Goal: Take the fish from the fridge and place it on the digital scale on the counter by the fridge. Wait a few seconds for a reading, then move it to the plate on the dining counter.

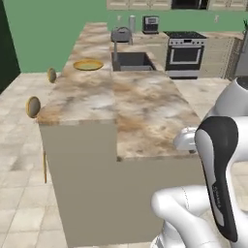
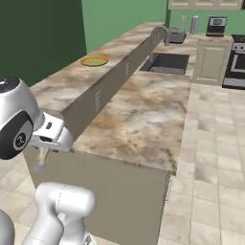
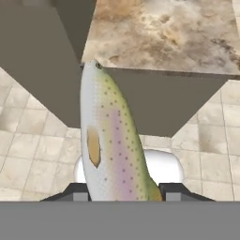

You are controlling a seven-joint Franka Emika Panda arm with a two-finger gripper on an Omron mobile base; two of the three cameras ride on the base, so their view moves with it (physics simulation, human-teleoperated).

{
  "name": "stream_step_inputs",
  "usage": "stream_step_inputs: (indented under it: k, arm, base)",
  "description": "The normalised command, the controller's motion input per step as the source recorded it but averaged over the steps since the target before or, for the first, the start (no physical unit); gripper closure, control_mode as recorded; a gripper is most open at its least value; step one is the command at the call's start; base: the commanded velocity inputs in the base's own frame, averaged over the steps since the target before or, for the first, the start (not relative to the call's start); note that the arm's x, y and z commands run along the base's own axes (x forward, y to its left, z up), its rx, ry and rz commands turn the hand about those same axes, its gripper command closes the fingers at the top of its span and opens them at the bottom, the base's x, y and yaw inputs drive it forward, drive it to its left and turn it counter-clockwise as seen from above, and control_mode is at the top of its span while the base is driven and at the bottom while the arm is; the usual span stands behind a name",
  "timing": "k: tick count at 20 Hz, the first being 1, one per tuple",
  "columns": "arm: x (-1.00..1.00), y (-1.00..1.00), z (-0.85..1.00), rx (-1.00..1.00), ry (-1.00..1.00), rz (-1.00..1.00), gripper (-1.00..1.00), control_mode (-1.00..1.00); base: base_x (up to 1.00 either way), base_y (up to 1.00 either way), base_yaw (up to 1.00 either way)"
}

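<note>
We count one fish (image 3: 112,145), held in our one hand (image 3: 123,191). Ahead of the hand lies one plate (image 1: 88,65) on the far counter (image 1: 92,94). Beyond it we see one sink (image 1: 131,61), one tap (image 1: 121,35), one stove (image 1: 185,51), and two stools (image 1: 33,106).

A sink (image 1: 131,61) with a grey tap (image 1: 121,36) is set in the lower stone top. A stove (image 1: 184,52) is seen at the back wall. Two round stools (image 1: 33,107) are placed on the tiled floor (image 2: 210,158)
</note>
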Motion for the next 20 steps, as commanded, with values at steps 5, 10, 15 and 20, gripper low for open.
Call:
stream_step_inputs:
  k: [5,10,15,20]
  arm:
    - [0.00,0.00,0.00,0.00,0.00,0.00,1.00,1.00]
    - [0.00,0.00,0.00,0.00,0.00,0.00,1.00,1.00]
    - [0.00,0.00,0.00,0.00,0.00,0.00,1.00,1.00]
    - [0.00,0.00,0.00,0.00,0.00,0.00,1.00,1.00]
  base:
    - [0.08,0.54,-0.84]
    - [-0.18,0.71,-0.74]
    - [-0.63,0.96,-0.56]
    - [-0.98,0.87,-0.25]
